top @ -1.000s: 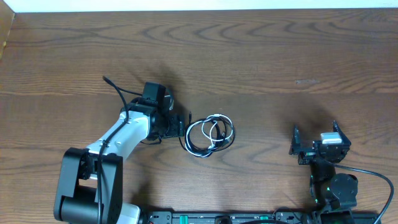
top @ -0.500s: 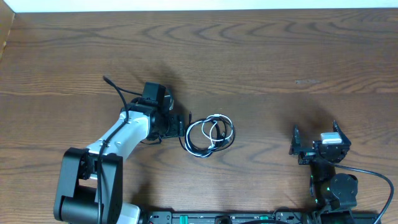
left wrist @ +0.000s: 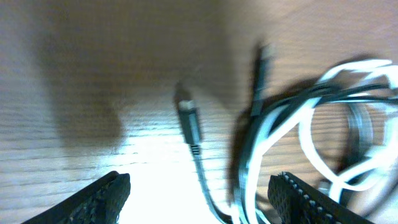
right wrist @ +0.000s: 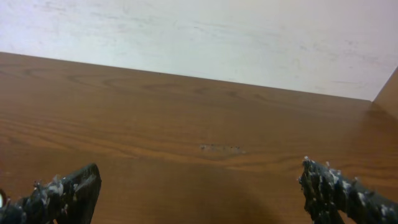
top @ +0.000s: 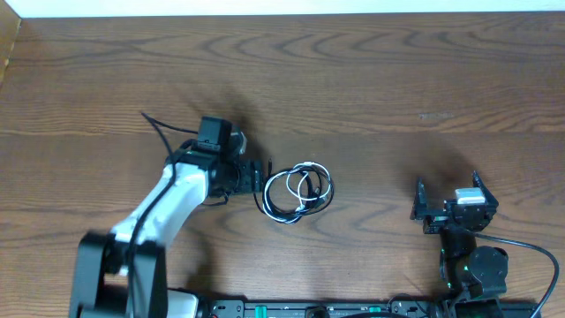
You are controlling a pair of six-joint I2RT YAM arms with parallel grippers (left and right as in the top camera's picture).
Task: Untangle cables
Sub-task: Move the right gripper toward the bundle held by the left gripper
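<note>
The cables lie in a small tangled coil on the table, a little left of its middle. From overhead the loops overlap so tightly that which cord passes over which cannot be made out.

The left wrist view is blurred and cuts the coil off at its right and bottom edges. It shows the white cord looped among the black cords, with one black plug lying free on the wood.

The left tool sits just beside the coil's left edge, jaws wide apart and closed on nothing. The right tool is well apart near the table's right side, jaws spread fully, empty. Its own camera shows only bare wood and a pale wall.
</note>
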